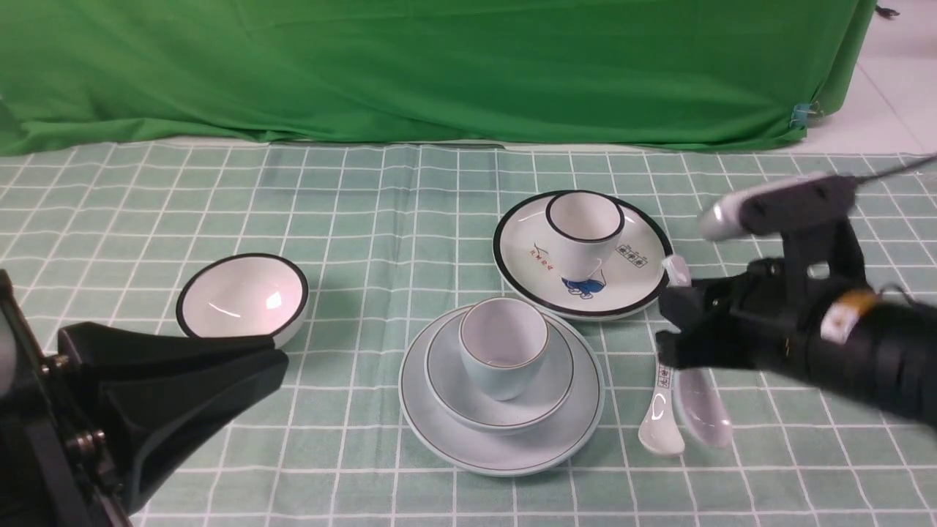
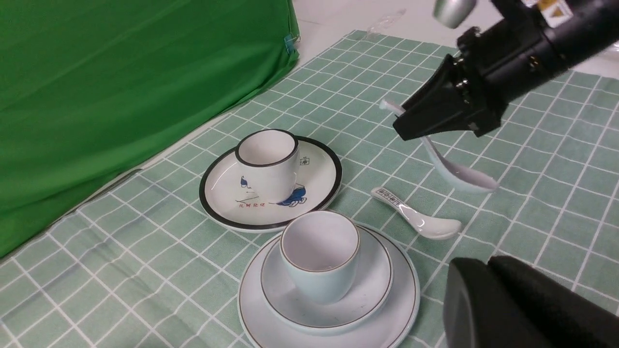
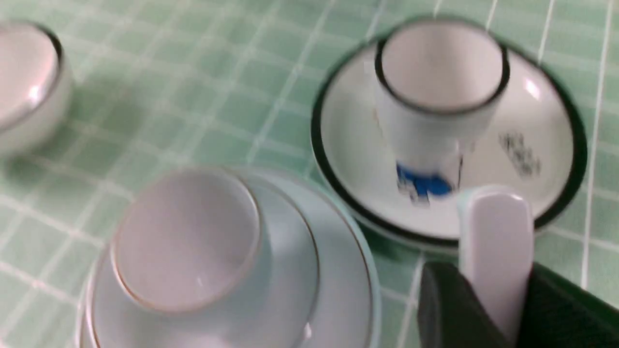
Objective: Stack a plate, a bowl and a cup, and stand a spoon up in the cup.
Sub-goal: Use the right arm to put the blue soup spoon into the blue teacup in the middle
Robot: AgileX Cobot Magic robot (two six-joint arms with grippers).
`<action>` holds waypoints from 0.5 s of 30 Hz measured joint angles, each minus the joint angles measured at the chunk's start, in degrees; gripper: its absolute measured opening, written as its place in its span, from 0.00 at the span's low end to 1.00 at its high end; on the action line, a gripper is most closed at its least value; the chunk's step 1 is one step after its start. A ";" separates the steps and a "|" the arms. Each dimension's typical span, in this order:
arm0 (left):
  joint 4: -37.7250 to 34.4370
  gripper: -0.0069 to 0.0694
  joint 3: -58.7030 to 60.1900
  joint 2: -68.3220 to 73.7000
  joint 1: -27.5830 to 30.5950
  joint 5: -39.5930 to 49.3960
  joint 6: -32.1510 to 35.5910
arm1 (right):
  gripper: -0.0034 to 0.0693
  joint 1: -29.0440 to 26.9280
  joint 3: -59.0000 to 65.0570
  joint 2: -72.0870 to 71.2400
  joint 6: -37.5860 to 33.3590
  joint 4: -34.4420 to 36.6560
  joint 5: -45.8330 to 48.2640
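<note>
The pale plate (image 1: pixel 505 454) lies at the table's centre front, with the pale bowl (image 1: pixel 545 395) on it and the pale cup (image 1: pixel 504 350) standing in the bowl. My right gripper (image 1: pixel 670 322) is to the right of the stack, shut on the handle of the plain pale spoon (image 1: pixel 704 413). The spoon hangs scoop down, well above the cloth. In the right wrist view the spoon's handle (image 3: pixel 495 232) sticks out between the fingers, with the cup (image 3: pixel 186 241) to one side. My left gripper (image 1: pixel 282 359) is shut and empty at the front left, also seen in its wrist view (image 2: pixel 483 263).
A shorter white spoon with printed marks (image 1: pixel 661 428) lies on the cloth beside the held spoon. A white black-rimmed plate (image 1: pixel 637 285) with a white black-rimmed cup (image 1: pixel 584 230) on it stands behind the stack. A white black-rimmed bowl (image 1: pixel 245 296) sits at the left. A green backdrop closes the far edge.
</note>
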 joint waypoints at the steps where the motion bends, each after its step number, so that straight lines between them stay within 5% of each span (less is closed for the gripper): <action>1: 0.12 0.10 0.00 0.00 0.00 0.00 0.05 | 0.29 2.43 2.79 -0.15 2.09 0.07 -7.53; 5: 0.33 0.10 0.00 0.00 0.00 0.00 0.18 | 0.29 9.50 9.23 2.38 9.80 -4.27 -31.47; 8: 0.38 0.10 0.00 0.00 0.00 0.00 0.23 | 0.29 10.48 9.26 5.99 12.72 -9.65 -40.61; 15: 0.38 0.10 0.00 0.00 0.00 0.00 0.23 | 0.29 10.65 1.99 16.81 17.84 -15.17 -43.65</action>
